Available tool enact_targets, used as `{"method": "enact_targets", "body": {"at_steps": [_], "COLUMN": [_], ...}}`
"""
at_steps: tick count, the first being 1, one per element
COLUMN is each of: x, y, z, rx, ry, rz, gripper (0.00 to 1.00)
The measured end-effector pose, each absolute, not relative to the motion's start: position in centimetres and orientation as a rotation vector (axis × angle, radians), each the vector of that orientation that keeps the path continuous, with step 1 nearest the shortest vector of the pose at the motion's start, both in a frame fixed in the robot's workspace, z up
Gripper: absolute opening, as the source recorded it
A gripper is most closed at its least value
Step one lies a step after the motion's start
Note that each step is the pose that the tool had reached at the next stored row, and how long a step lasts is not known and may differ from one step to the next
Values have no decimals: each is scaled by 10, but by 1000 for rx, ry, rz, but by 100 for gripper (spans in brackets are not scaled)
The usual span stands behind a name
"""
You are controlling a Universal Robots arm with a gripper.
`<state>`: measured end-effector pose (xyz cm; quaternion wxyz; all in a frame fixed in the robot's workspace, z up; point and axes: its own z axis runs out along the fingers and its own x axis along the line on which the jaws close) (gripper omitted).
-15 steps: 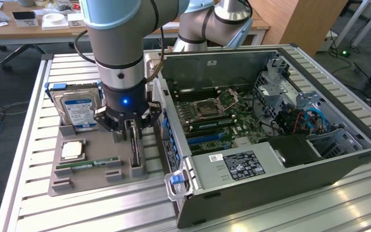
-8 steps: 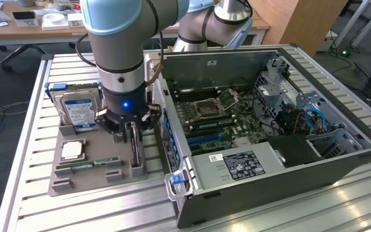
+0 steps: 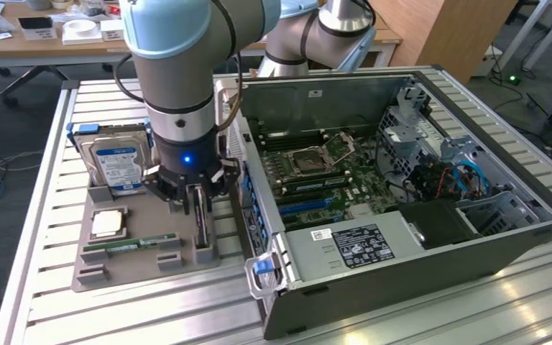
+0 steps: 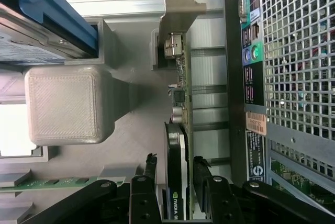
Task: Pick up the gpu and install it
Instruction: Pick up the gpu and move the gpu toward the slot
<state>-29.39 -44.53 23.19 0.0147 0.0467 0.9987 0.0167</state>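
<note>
One robot arm's gripper (image 3: 195,203) hangs low over a grey printed tray (image 3: 140,272) on a slatted metal table (image 3: 113,316). Its black fingers (image 4: 142,195) sit either side of the gpu (image 4: 177,145), which stands on its long edge in a slot at the end of the tray nearest the open computer case (image 3: 405,277). Seen edge-on from the wrist camera, the card is thin and flat, with a green circuit board along one side and a dark black face bearing a small maker's label on the other. A silver metal bracket with a bent, notched tab closes the end farthest from the fingers, and small components and a connector stud the board's edge between the bracket and the black cover. The jaws stand apart and straddle the card without clamping it. A sliver of space shows between one pad and the black face, while the other pad seems to sit just beside the board (the angle leaves that contact unclear). In the exterior view the card reads as a narrow dark strip standing upright just below the gripper, on the tray's side toward the exterior view's right. Elsewhere on the tray a silver hard drive (image 3: 118,164) with a blue label stands in its own holder, a processor chip (image 3: 108,223) lies flat, and a narrow green RAM stick (image 3: 130,246) rests near it. The case lies on its side with its motherboard (image 3: 324,176) exposed.
</note>
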Motion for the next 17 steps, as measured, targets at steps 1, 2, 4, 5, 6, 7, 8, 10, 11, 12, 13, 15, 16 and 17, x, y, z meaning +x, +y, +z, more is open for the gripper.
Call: {"method": "enact_targets", "body": {"at_steps": [1, 2, 4, 5, 6, 7, 8, 10, 11, 12, 13, 15, 16, 17], "x": [-294, -294, -294, -294, -294, -293, -293, -293, -293, -293, -293, -293, -293, -293], "y": [-445, -445, -445, -445, -445, -445, -445, -445, -445, -445, -445, -443, -442, -441], "z": [231, 231, 231, 231, 231, 231, 231, 231, 230, 230, 229, 229, 228, 228], "rx": [148, 149, 149, 149, 149, 149, 149, 150, 152, 154, 156, 160, 161, 162], "ry": [3108, 3108, 3108, 3108, 3108, 3108, 3108, 3108, 3108, 3108, 3108, 3107, 3107, 3107], "rz": [52, 52, 52, 52, 52, 52, 52, 52, 52, 52, 52, 52, 52, 51], "gripper": [42, 42, 42, 42, 42, 42, 42, 42, 42, 42, 42, 42, 42, 42]}}
